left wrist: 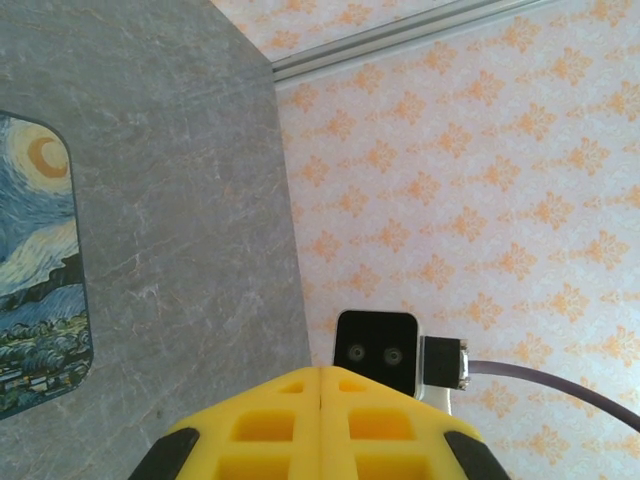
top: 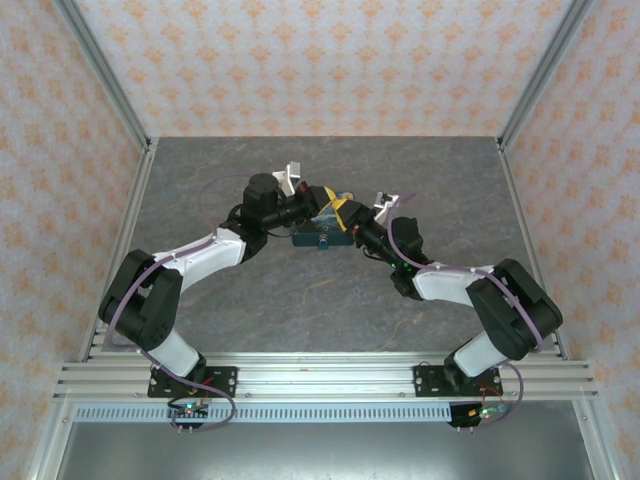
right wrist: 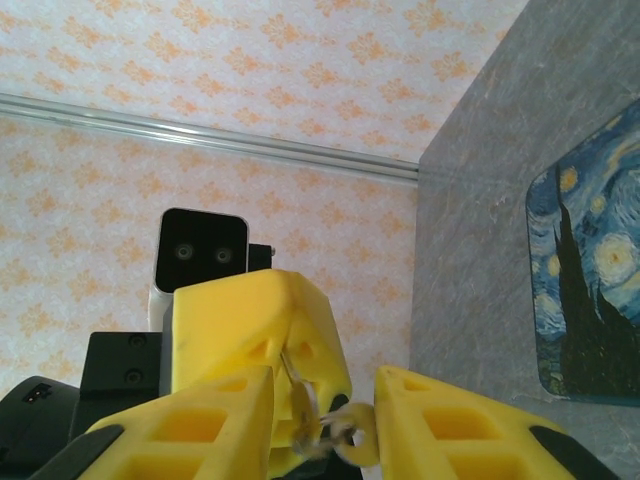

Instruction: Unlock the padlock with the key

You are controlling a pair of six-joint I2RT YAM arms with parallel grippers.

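Gleaming small silvery key [right wrist: 302,405]

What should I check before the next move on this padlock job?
1. Is the left claw shut: ok, its fingers are pressed together.
2. Is the right claw open: ok, its fingers are apart, with a metal ring between them.
3. Do both claws meet above the box: ok.
4. Is the key held firmly: cannot tell.
5. Where is the padlock: cannot tell.
6. Is the key lined up with the keyhole: cannot tell.
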